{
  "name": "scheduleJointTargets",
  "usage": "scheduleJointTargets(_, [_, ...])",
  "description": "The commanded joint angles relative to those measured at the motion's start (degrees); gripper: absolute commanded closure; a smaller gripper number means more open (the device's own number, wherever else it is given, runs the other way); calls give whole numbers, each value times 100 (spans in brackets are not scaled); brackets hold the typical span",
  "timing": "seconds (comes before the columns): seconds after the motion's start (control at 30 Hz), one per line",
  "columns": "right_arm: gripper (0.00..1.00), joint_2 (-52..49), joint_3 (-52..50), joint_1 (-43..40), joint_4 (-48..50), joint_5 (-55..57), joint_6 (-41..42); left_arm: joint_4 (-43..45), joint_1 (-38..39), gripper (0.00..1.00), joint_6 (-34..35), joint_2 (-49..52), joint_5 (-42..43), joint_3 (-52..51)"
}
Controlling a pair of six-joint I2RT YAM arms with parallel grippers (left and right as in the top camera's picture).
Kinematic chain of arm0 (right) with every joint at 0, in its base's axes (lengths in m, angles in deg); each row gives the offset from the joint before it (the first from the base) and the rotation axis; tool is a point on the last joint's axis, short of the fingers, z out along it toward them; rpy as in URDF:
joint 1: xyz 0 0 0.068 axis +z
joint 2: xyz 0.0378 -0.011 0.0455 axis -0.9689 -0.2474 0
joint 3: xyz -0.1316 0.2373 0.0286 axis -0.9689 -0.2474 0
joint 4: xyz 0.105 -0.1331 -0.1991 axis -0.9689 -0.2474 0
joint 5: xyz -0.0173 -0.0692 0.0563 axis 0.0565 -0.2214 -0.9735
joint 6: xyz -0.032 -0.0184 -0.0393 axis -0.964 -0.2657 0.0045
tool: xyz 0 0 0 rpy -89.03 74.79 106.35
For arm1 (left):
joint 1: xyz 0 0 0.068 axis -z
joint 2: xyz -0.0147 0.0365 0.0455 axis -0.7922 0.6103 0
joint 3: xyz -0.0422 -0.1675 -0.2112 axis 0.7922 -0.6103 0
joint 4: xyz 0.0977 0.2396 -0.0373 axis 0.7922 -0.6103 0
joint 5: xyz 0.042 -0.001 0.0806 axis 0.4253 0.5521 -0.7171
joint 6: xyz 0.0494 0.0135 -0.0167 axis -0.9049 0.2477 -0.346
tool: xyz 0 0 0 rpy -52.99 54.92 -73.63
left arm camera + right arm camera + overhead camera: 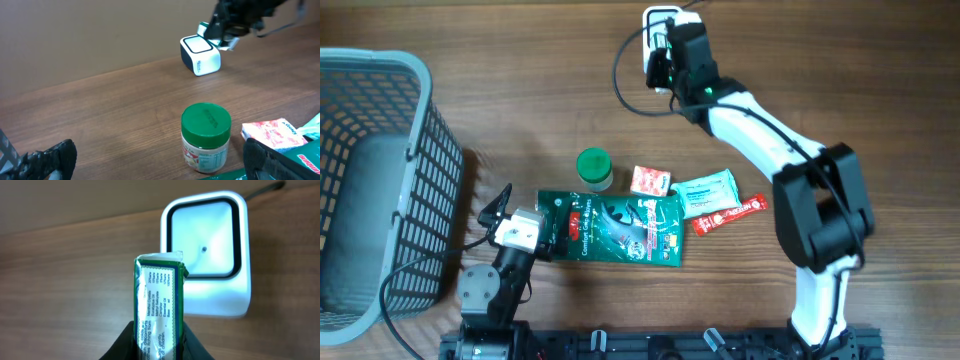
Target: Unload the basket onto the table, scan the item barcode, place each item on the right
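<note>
Wooden table (520, 100) holds a white scanner (205, 275). The right gripper (157, 347) pinches a green packet (159, 305) right at the scanner's window; the scan is maybe not done yet. The left gripper (495, 208), far from the scanner, has its jaws spread wide.

Green packet (159, 305) — lower end off the bottom edge, fine print blurry; basket (380, 60) cropped at left.
</note>
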Motion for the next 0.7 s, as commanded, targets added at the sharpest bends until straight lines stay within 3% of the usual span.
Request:
scheduleJointTargets(0.0, [95,-527,1106,-57,-79,887,-365,-28,31,0,35,-39,90,-13])
scheduleJointTargets(0.37, [96,-678,1335,-341,-155,356,-111,-28,31,0,35,-39,90,-11])
scheduleJointTargets(0.47, [96,-496,1475,-455,-927,400,-105,-28,31,0,35,-39,90,-13])
scheduleJointTargets(0.63, [95,-68,1469,-1547,-3058,3305,-101,-28,31,0,35,-39,90,-13])
scheduleJointTargets(0.67, [96,-70,1425,-1797,-3270,3445,-59,-28,31,0,35,-39,90,-13])
